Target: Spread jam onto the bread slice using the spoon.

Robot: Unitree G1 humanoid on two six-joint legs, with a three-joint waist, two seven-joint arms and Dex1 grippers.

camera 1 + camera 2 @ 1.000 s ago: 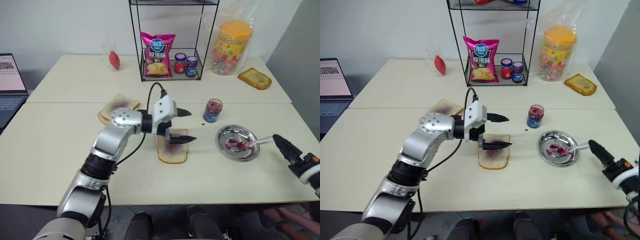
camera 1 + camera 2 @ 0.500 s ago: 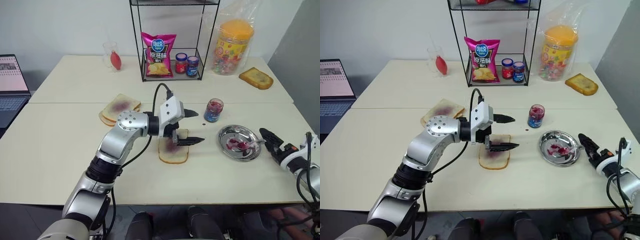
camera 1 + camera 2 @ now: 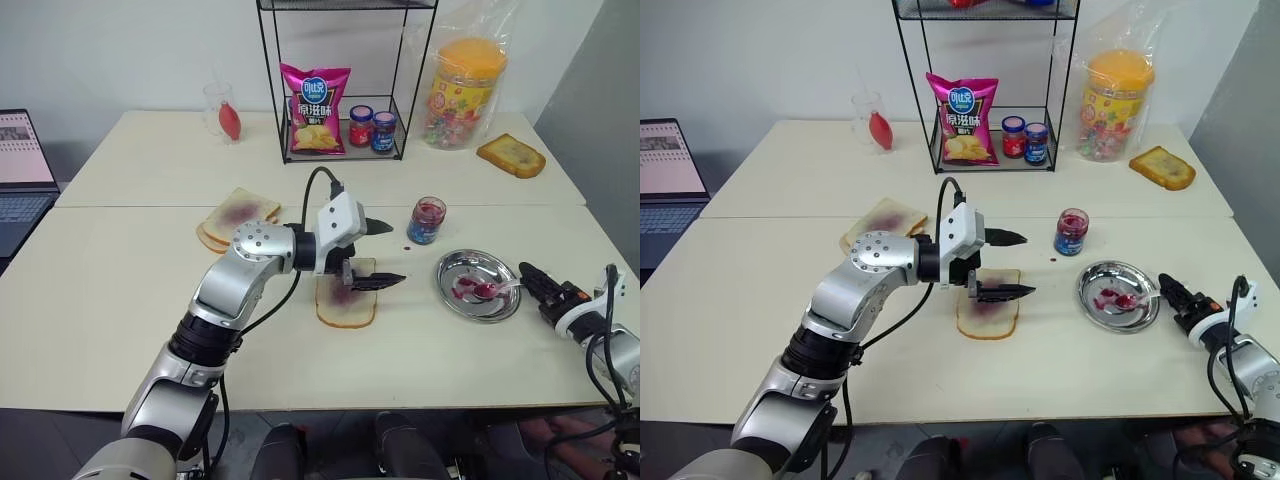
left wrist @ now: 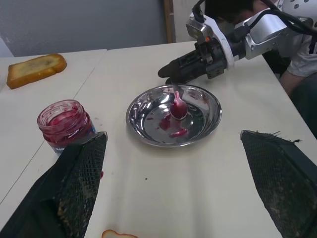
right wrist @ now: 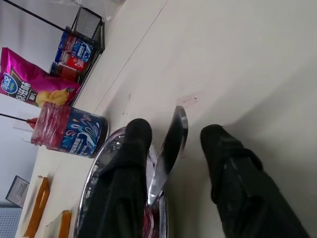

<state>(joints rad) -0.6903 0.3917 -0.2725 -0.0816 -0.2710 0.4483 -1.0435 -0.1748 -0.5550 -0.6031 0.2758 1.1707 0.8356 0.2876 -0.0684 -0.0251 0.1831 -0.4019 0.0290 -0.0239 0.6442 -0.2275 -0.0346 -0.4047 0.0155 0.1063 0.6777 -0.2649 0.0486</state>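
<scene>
Small pale jam-stained spoon in round steel dish | right gripper fingers straddle its handle, not clamped | left gripper fingers wide, empty, over white bread slice

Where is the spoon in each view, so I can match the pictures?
Left eye: spoon, at the steel dish's right rim.
Right eye: same rim.
Left wrist: bowl inside the dish.
Right wrist: handle between the black fingers.
Shared landmark: the jam jar.
</scene>
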